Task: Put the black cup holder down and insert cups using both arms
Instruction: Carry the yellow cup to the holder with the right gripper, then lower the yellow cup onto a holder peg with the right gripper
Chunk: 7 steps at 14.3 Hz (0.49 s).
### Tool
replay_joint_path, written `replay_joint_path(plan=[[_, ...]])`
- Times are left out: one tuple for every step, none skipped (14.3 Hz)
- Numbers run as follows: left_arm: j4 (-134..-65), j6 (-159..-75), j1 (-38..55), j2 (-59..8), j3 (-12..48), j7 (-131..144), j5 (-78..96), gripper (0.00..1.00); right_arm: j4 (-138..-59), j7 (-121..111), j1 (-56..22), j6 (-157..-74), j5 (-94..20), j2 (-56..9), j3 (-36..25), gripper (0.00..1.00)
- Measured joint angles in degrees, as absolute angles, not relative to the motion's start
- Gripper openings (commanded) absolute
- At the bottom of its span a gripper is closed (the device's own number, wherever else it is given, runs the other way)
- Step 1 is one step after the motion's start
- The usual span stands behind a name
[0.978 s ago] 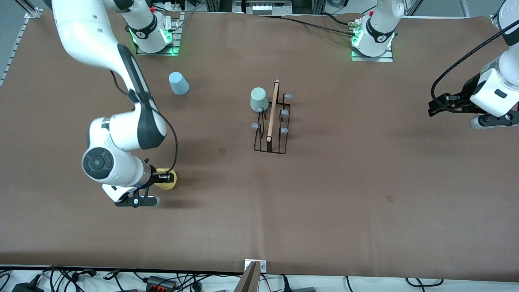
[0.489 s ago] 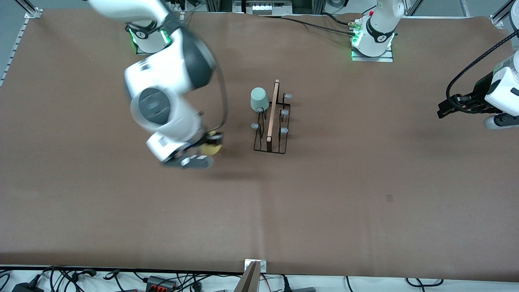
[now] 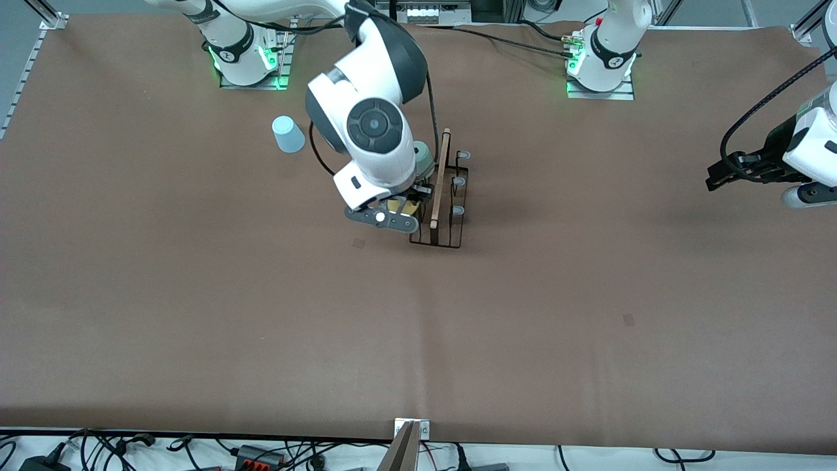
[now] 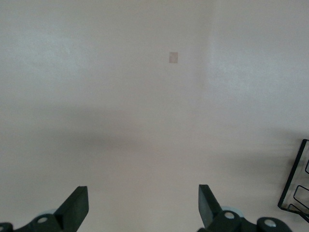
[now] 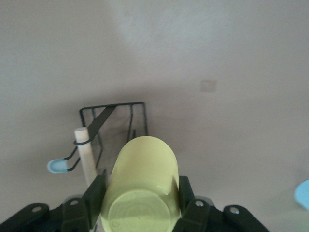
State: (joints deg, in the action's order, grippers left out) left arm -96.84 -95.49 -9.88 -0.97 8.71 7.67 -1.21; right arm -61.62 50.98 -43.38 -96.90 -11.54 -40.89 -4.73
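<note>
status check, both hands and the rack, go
Right hand shut on yellow cup, over black cup holder. Left hand open, waiting. Mint-green cup on rack, light blue cup on table. Nothing blocking.

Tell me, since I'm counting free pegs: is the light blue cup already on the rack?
No, the light blue cup stands on the table, apart from the black cup holder.

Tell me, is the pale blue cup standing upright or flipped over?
Flipped over: the light blue cup rests on its wider mouth, narrow closed base up.

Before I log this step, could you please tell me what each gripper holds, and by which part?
The right gripper holds the yellow cup by its sides near the base, over the black cup holder. The left gripper holds nothing.
</note>
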Motion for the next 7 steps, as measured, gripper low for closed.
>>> replay_joint_path(plan=[[-96.84, -95.49, -9.88, -0.97, 8.71, 7.66, -1.21, 1.0, -61.71, 50.98, -43.34, -97.66, -12.66, -41.5, -4.82, 0.29], [-96.83, -95.49, -9.88, -0.97, 8.71, 7.66, -1.21, 1.0, -62.02, 50.98, -43.47, -98.39, -13.14, -41.91, -4.8, 0.29], [-96.83, -95.49, -9.87, -0.97, 8.71, 7.65, -1.21, 1.0, -62.52, 50.98, -43.83, -99.06, -13.34, -42.15, -4.79, 0.29], [-96.83, -95.49, -9.88, -0.97, 8.71, 7.65, -1.21, 1.0, -63.07, 51.17, -44.25, -99.9, -13.38, -42.33, -4.79, 0.29], [-96.83, -95.49, -9.88, -0.97, 8.71, 7.65, -1.21, 1.0, -63.7, 51.5, -44.58, -100.85, -13.38, -42.42, -4.79, 0.29], [-96.83, -95.49, -9.88, -0.97, 8.71, 7.65, -1.21, 1.0, -64.28, 51.66, -44.77, -101.41, -13.38, -42.44, -4.79, 0.29], [-96.83, -95.49, -9.89, -0.97, 8.71, 7.65, -1.21, 1.0, -64.74, 51.7, -44.83, -101.65, -13.38, -42.47, -4.79, 0.29]])
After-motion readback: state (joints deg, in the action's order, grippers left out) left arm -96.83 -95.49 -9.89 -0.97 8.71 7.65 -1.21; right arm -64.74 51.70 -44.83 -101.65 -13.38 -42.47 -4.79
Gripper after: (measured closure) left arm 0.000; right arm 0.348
